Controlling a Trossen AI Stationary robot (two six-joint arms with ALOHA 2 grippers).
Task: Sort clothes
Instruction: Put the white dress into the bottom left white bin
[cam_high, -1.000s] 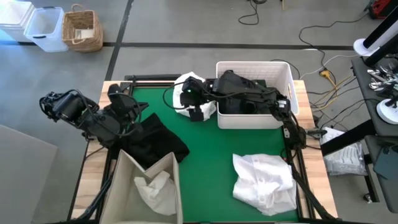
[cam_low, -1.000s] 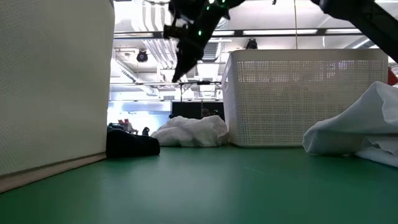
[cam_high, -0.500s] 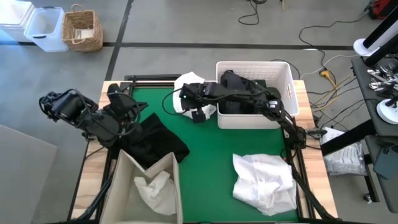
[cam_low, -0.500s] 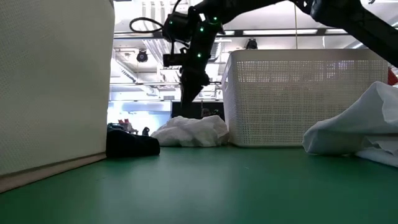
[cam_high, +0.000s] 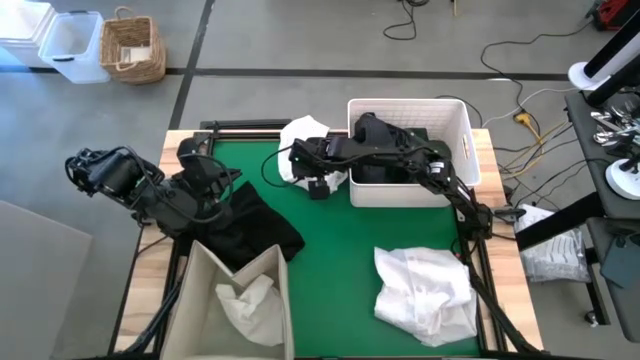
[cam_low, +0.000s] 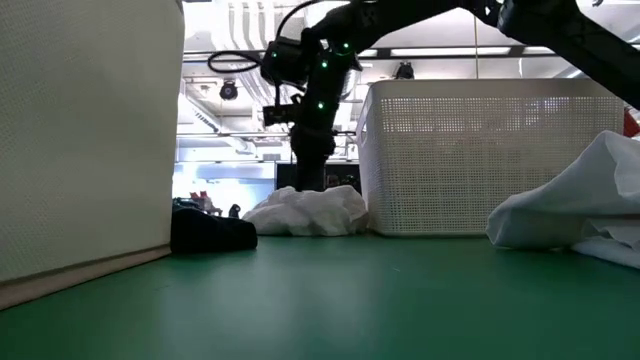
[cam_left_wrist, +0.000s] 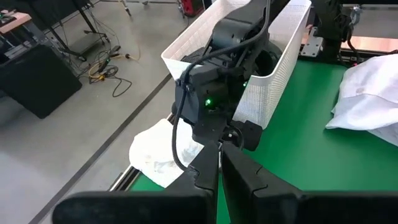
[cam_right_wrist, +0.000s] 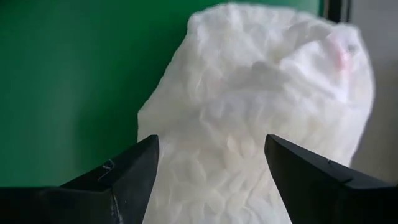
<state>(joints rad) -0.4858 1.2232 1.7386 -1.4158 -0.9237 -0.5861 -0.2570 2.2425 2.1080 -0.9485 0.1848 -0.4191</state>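
Fingers of the left gripper press together, empty, at the table's left edge beside a crumpled black garment. Rightward, the right gripper spreads its fingers over a small white crumpled garment, partly hidden by the arm, beside the white perforated plastic basket; a larger white garment lies near right

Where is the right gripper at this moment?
In the high view the right gripper hangs open over the small white garment at the table's far edge, just left of the white basket.
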